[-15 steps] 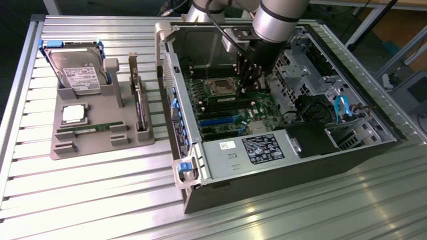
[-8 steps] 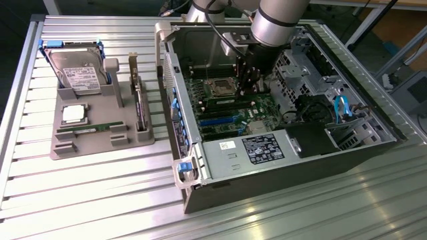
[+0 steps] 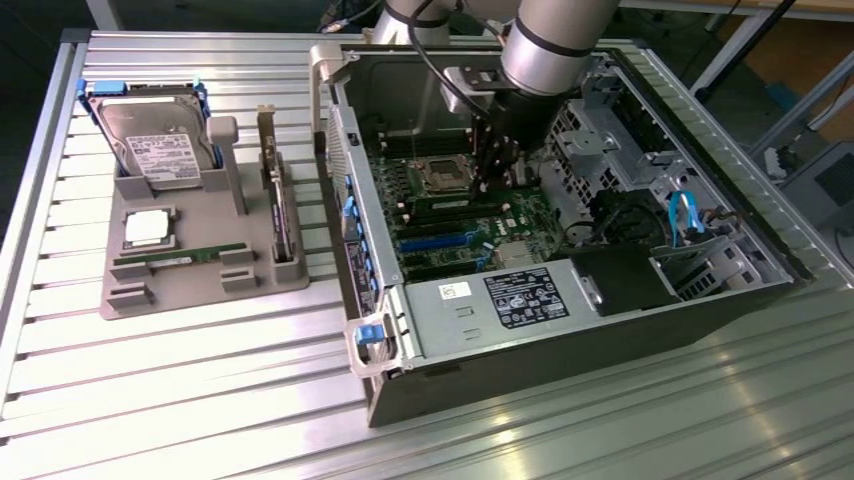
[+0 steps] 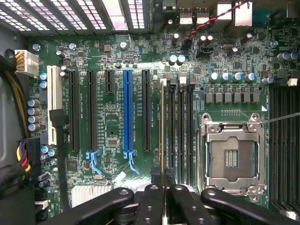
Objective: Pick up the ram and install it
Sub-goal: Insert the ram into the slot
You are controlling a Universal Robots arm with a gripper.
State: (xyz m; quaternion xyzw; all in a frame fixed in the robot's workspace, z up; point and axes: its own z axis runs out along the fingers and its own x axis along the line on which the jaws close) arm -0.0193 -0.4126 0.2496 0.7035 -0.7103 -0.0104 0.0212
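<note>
My gripper [image 4: 162,190] is inside the open computer case [image 3: 400,330], over the motherboard [image 4: 112,122]. It is shut on the ram [image 4: 162,131], which shows edge-on as a thin pale strip between the black fingers [image 4: 151,199]. The ram lines up with the first of the long black memory slots [image 4: 171,131], between the black expansion slot and the empty processor socket [image 4: 230,157]. I cannot tell whether it is seated in the slot or just above it. In the exterior view the gripper [image 3: 497,165] reaches down beside the socket [image 3: 441,175].
A grey parts holder [image 3: 200,290] on the slatted table at the exterior view's left carries a hard drive [image 3: 154,140], a silver processor [image 3: 147,228], a second green memory stick [image 3: 174,258] and an upright expansion card [image 3: 278,205]. The power supply [image 3: 514,300] and cables [image 3: 687,215] crowd the case.
</note>
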